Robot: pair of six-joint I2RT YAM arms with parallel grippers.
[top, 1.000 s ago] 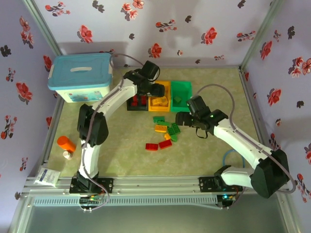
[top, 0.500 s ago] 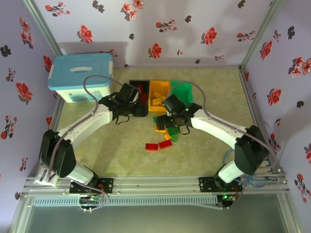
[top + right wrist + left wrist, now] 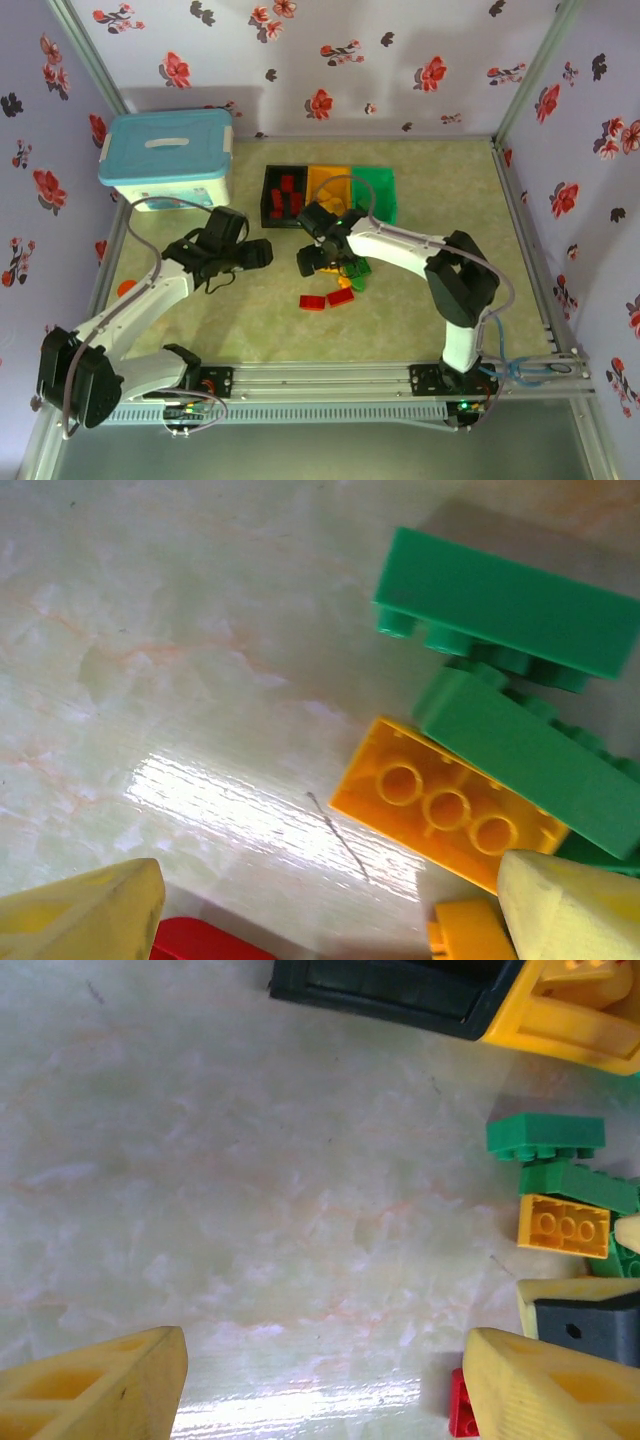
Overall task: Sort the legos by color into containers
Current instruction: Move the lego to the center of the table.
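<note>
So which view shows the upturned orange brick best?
Right wrist: the orange brick is large there, its three underside rings clear. Left wrist shows it smaller, beside green bricks. From the top external it's too small to pick out.

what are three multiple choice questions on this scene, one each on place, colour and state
1. The black bin stands: A) left of the orange-yellow bin B) right of the green bin C) on the blue lid
2. The upturned brick with three round tubes in the right wrist view is: A) red B) green C) orange-yellow
3. The left gripper is: A) shut on a red brick B) open over bare table C) shut on a green brick

1 A, it ends the row on the left; 2 C, orange-yellow beside two green bricks; 3 B, fingers wide apart, nothing between.
</note>
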